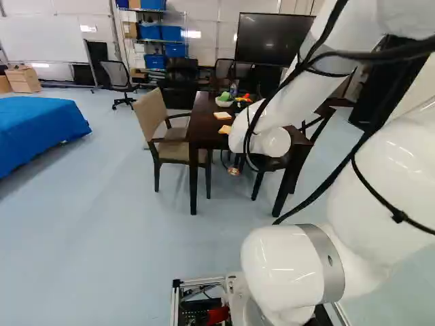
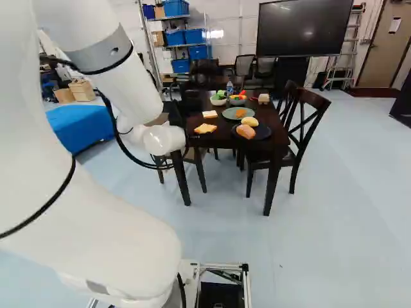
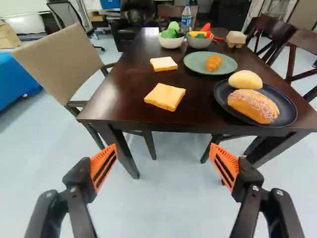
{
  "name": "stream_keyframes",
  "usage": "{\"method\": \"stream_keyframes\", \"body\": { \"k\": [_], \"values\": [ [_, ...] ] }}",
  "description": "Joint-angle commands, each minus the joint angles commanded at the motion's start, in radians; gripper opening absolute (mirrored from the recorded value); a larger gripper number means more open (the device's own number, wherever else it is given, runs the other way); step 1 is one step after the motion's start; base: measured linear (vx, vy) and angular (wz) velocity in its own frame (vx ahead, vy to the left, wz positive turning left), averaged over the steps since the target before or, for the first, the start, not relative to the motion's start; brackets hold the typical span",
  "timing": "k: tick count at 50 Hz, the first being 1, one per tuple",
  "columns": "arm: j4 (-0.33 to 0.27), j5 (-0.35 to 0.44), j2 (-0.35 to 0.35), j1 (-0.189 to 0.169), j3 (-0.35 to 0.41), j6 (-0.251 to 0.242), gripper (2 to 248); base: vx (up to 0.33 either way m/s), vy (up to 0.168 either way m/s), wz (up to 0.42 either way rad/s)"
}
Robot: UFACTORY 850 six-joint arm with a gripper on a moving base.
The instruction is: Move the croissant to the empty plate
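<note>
At the table's near edge in the left base view, part of my gripper (image 1: 234, 171) shows below the white wrist. The wrist view has the gripper (image 3: 163, 161) open, nothing between its orange pads, short of the table. Ahead of it, the golden croissant (image 3: 213, 62) lies on the green plate (image 3: 193, 64). Nearer, a dark plate (image 3: 288, 113) holds a round bun (image 3: 245, 80) and a speckled loaf (image 3: 254, 105). The right base view also shows the croissant (image 2: 240, 112) on its green plate. Both visible plates hold food.
Two bread slices (image 3: 166, 96) lie on the dark table (image 3: 131, 99). Behind them stand a white bowl (image 3: 171, 42), a grey bowl (image 3: 199, 42), a bottle (image 3: 186, 20) and an egg carton (image 3: 236, 38). A beige chair (image 1: 151, 112) and dark chairs (image 2: 308, 125) flank the table.
</note>
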Motion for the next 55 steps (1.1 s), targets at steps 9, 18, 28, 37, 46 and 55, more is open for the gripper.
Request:
{"method": "stream_keyframes", "body": {
  "k": [9, 18, 28, 37, 46, 55],
  "values": [
    [0.001, 0.060, 0.030, 0.009, 0.061, 0.000, 247, 0.000, 0.000, 0.000],
    [0.002, 0.112, 0.055, 0.018, 0.113, 0.000, 247, 0.000, 0.000, 0.000],
    [0.003, 0.159, 0.078, 0.025, 0.160, 0.000, 247, 0.000, 0.000, 0.000],
    [0.004, 0.192, 0.095, 0.030, 0.194, 0.000, 247, 0.000, 0.000, 0.000],
    [0.004, 0.215, 0.106, 0.034, 0.217, 0.000, 247, 0.000, 0.000, 0.000],
    [0.005, 0.230, 0.113, 0.036, 0.232, 0.000, 247, 0.000, 0.000, 0.000]
  ]
}}
